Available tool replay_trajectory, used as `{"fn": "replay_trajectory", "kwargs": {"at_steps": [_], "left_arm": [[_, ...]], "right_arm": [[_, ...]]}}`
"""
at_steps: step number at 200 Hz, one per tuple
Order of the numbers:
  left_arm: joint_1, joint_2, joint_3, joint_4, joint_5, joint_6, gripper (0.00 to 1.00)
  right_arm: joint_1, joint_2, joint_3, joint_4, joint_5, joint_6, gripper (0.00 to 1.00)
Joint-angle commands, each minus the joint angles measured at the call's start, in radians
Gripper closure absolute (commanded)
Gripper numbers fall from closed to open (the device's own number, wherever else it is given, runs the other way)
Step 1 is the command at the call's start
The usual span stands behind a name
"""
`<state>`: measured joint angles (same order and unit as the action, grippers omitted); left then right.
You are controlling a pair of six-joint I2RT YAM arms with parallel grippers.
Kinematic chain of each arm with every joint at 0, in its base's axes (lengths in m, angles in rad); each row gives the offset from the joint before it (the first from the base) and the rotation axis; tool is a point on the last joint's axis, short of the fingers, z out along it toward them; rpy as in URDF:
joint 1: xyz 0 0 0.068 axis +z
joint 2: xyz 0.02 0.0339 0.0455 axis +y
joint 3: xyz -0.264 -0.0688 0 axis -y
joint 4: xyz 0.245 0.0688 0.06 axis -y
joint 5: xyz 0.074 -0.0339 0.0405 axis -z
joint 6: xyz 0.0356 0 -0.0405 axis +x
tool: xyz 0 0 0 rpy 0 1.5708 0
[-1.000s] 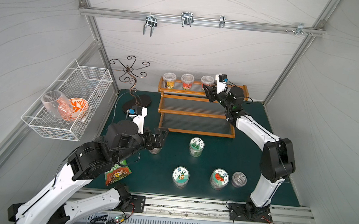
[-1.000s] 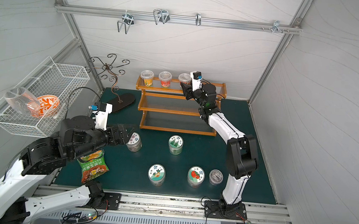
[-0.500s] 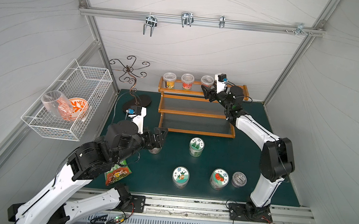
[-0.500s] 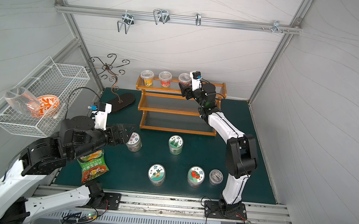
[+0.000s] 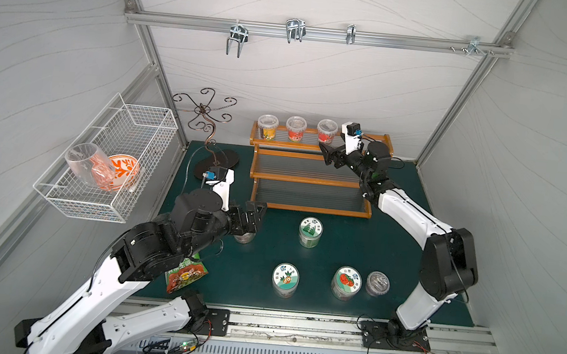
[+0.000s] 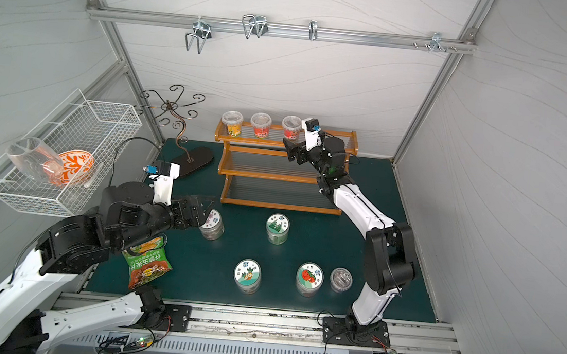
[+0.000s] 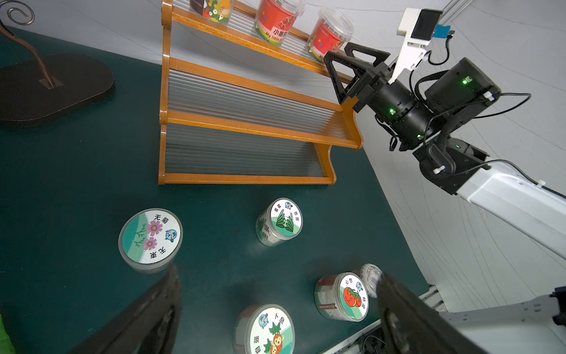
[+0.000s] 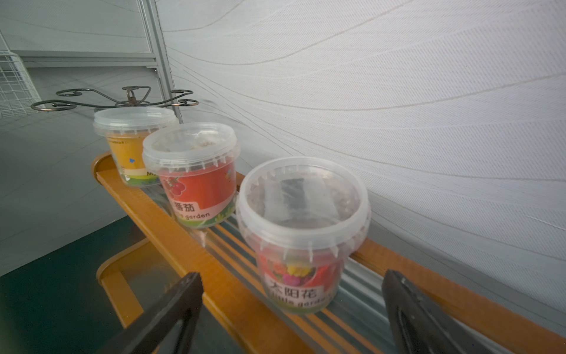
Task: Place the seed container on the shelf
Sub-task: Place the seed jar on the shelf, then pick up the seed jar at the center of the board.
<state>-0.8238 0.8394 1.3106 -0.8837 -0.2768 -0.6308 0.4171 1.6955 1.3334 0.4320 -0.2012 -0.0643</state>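
A dark green worktop (image 5: 356, 248) fills the floor of a white-walled booth, and at the back of it stands the shelf (image 5: 310, 180), an orange-brown frame with three ribbed clear tiers. Up on the top tier sits the seed container (image 8: 301, 233), upright with its clear lid on and a red flowered label. It is third in a row with a red tomato tub (image 8: 196, 180) and an orange tub (image 8: 128, 147) beyond it. The right tool (image 5: 330, 156) hangs just in front of that container with its jaws spread wide, gripping nothing. In the right wrist view both black fingers (image 8: 180, 303) stand clear of the tub's sides. Across the worktop, the left tool (image 5: 255, 217) hovers low, wide open and empty, close by a flower-lidded jar (image 7: 150, 237). A leaf-lidded jar (image 5: 310, 231) stands near the shelf's front. Nearer the rail are a tomato-lidded jar (image 5: 346, 282) and a small clear jar (image 5: 377, 283), side by side.
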Motion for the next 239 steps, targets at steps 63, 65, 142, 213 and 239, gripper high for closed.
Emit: {"fn": "replay_trajectory", "kwargs": {"at_steps": [63, 65, 142, 213, 239], "left_arm": [[-0.002, -0.014, -0.038, 0.072, 0.052, 0.019, 0.00], [-0.002, -0.013, -0.039, 0.075, 0.053, 0.020, 0.00], [-0.009, 0.114, -0.101, 0.243, 0.231, 0.064, 0.00], [-0.177, 0.420, -0.056, 0.495, 0.305, 0.177, 0.00], [-0.254, 0.529, -0.029, 0.587, 0.315, 0.269, 0.00]], "right_arm": [[0.000, -0.359, -0.246, -0.207, 0.017, -0.017, 0.01], [0.000, -0.372, -0.251, -0.216, 0.021, -0.013, 0.01], [-0.016, -0.638, -0.220, -0.760, 0.197, 0.149, 0.01], [-0.192, -0.683, -0.077, -1.090, 0.110, 0.427, 0.01], [-0.273, -0.688, -0.043, -1.161, 0.114, 0.441, 0.01]]}}
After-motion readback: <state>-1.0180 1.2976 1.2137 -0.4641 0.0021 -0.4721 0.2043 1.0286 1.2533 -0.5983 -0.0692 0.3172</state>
